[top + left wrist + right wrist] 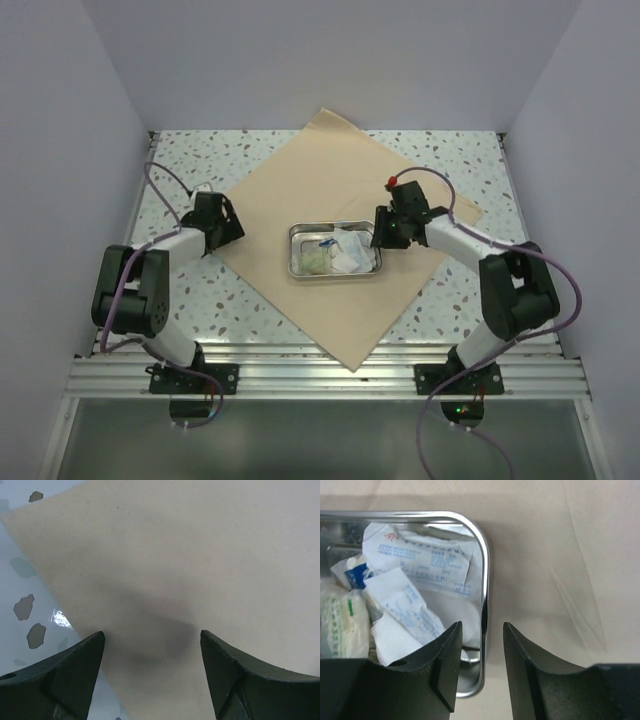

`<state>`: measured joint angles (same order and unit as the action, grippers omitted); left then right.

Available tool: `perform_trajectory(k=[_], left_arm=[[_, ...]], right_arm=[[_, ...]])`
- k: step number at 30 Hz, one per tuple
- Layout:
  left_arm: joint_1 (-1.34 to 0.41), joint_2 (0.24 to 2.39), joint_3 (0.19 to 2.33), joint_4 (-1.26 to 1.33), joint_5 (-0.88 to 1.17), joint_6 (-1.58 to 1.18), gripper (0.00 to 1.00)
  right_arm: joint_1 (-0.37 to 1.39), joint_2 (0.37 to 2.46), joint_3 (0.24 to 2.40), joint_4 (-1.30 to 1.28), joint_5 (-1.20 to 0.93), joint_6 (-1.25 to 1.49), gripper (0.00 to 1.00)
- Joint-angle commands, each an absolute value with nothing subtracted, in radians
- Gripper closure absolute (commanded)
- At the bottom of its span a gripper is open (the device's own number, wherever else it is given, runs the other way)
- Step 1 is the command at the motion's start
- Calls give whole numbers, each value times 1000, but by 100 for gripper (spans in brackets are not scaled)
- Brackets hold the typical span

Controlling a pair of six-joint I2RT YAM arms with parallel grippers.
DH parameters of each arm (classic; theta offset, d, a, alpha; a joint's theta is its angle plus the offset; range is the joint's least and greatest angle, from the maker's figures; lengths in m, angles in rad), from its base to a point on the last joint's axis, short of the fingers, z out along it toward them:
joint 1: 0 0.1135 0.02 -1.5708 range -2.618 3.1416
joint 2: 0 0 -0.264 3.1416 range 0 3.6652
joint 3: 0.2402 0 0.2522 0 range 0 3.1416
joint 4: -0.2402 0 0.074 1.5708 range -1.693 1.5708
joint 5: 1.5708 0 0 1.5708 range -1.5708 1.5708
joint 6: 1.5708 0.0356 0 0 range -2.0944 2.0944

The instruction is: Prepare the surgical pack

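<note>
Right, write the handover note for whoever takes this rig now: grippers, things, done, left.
Left gripper: open, empty, low over the left corner of the wrap sheet.
Right gripper: open, jaws astride the right rim of the steel tray, not clamped.
Things: tray in the middle of the sheet, gauze packets inside; instruments not made out.
Done: tray loaded and placed on the sheet.
Left: sheet lies flat and unfolded; probably fold it over the tray.
</note>
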<state>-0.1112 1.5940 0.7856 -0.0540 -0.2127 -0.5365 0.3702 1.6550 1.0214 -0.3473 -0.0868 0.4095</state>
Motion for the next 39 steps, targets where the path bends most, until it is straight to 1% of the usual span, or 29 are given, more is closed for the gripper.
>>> perform_trajectory(k=[1, 5, 8, 10, 11, 12, 13, 14, 15, 18, 20, 25, 27, 29, 31, 33, 35, 36, 39], left_arm=[[-87, 1647, 865, -75, -227, -528, 19], [-68, 1695, 919, -95, -213, -540, 20], [-55, 1755, 977, -123, -213, -549, 20], [-31, 1807, 1015, -169, -209, -583, 20], [0, 1815, 1015, -161, -171, -589, 20], [0, 1815, 997, -150, -163, -589, 21], [44, 1809, 986, -146, -166, -592, 21], [55, 1792, 962, -126, -172, -583, 21], [63, 1786, 957, -121, -179, -578, 21], [83, 1786, 971, -120, -198, -572, 20], [89, 1805, 1002, -139, -192, -568, 20], [95, 1871, 1129, -198, -218, -560, 20], [100, 1871, 1152, -206, -215, -561, 20], [100, 1859, 1152, -199, -206, -566, 20], [97, 1829, 1131, -189, -180, -569, 20], [95, 1789, 1105, -179, -167, -569, 20], [80, 1761, 1083, -183, -166, -566, 20], [65, 1735, 1077, -186, -170, -566, 20], [40, 1692, 1062, -192, -172, -565, 20]], right_arm=[[376, 1493, 958, -364, -72, 391, 57], [382, 1378, 855, -391, -31, 383, 59], [379, 1303, 789, -396, -3, 405, 63], [380, 1281, 759, -381, -26, 410, 69], [380, 1264, 752, -371, -53, 407, 71], [380, 1256, 741, -356, -131, 390, 72], [383, 1249, 724, -351, -153, 382, 70], [390, 1230, 715, -348, -176, 356, 62], [400, 1223, 701, -354, -172, 345, 60], [463, 1171, 670, -361, -196, 339, 59], [530, 1144, 647, -345, -232, 351, 59], [733, 1085, 647, -374, -215, 345, 57], [791, 1085, 650, -399, -171, 373, 57], [886, 1092, 655, -437, -118, 397, 57], [989, 1091, 646, -462, -29, 460, 57], [1050, 1092, 638, -486, 55, 527, 59], [1156, 1082, 632, -511, 109, 566, 59], [1230, 1075, 627, -521, 153, 606, 58], [1334, 1077, 635, -538, 204, 665, 53]])
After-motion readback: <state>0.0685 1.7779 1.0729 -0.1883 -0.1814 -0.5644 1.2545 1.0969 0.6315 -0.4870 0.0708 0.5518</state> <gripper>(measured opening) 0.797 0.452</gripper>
